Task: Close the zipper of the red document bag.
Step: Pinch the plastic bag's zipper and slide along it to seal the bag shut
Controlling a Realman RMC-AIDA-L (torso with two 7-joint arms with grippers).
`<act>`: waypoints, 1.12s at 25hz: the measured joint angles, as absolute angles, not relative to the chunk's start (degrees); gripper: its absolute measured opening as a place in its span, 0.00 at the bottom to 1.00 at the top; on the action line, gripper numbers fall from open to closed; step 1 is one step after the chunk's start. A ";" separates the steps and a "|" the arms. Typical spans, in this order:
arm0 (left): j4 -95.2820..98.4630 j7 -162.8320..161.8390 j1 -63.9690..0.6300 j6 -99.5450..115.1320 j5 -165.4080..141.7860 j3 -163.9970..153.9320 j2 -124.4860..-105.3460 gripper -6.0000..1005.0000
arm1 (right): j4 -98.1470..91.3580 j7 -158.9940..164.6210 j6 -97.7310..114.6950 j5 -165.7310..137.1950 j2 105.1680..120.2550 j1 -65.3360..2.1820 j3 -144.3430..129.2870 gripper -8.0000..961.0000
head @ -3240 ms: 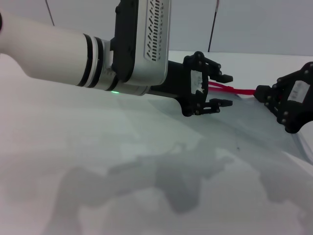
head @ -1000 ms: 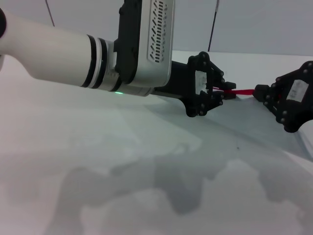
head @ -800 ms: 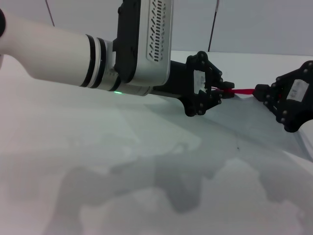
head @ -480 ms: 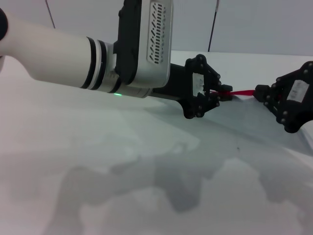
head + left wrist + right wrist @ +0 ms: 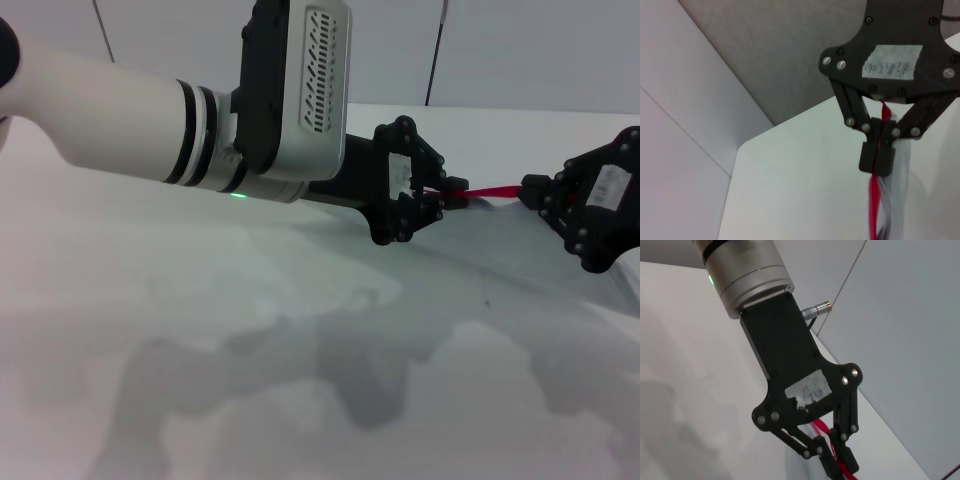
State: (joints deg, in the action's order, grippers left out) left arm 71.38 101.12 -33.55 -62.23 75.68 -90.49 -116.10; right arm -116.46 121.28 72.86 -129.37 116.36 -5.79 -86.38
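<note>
The red document bag (image 5: 520, 245) hangs translucent from the grippers over the white table at the right. Its red zipper (image 5: 492, 189) runs along the far edge between the two grippers. My left gripper (image 5: 452, 190) is shut on the zipper; the right wrist view shows it from the front (image 5: 840, 467), fingers closed over the red strips (image 5: 822, 432). My right gripper (image 5: 530, 190) is shut on the bag's red edge at the right end. In the left wrist view the right gripper (image 5: 878, 157) pinches the red strip (image 5: 873, 200).
The white table (image 5: 200, 330) stretches wide in front and to the left, crossed by arm shadows. A grey wall (image 5: 520, 50) stands behind the table's far edge. My left forearm (image 5: 150, 110) spans the upper left of the head view.
My left gripper went from open around the zipper to shut on it, then slid a little to the left along the red strip. The right gripper stayed put.
</note>
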 joint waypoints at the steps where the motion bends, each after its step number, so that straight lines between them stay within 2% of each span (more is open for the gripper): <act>1: 71.26 101.14 -33.56 -61.94 75.68 -90.48 -116.10 0.09 | -116.46 121.28 72.86 -129.37 116.37 -5.78 -86.31 0.02; 9: 70.27 101.22 -32.99 -60.52 75.59 -90.18 -115.78 0.09 | -116.45 121.29 72.64 -129.55 116.45 -5.78 -85.59 0.02; 28: 65.79 101.32 -26.46 -60.23 73.62 -80.60 -115.86 0.09 | -115.43 121.37 71.08 -129.86 116.45 -5.02 -81.95 0.02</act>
State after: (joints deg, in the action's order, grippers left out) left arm 65.79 101.32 -26.45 -60.23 73.62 -80.60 -115.86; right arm -115.43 121.37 71.08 -129.86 116.45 -5.02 -81.95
